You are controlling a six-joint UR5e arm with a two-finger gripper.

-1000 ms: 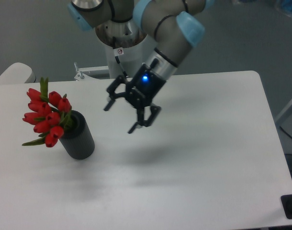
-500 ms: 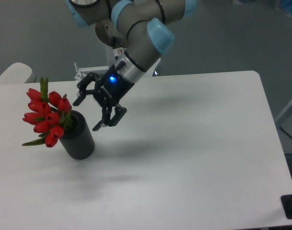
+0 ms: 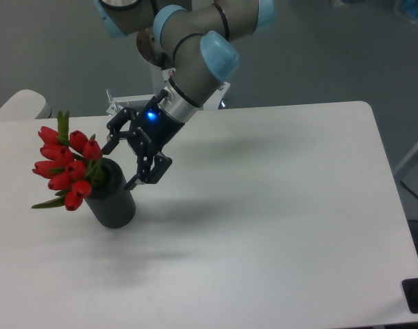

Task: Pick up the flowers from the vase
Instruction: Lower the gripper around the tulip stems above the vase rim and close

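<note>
Gripper (image 3: 120, 164), jaws apart and empty, has swung left across the table (image 3: 277, 205) and now hangs just beside the flowers (image 3: 65, 168) standing in the vase (image 3: 113, 202); I read this as approach nearly complete.

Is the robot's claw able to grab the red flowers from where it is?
Probably yes. The gripper hangs open just right of the flowers, which lean out of the vase to the left. Nothing stands between them, though it is not yet around them.
</note>
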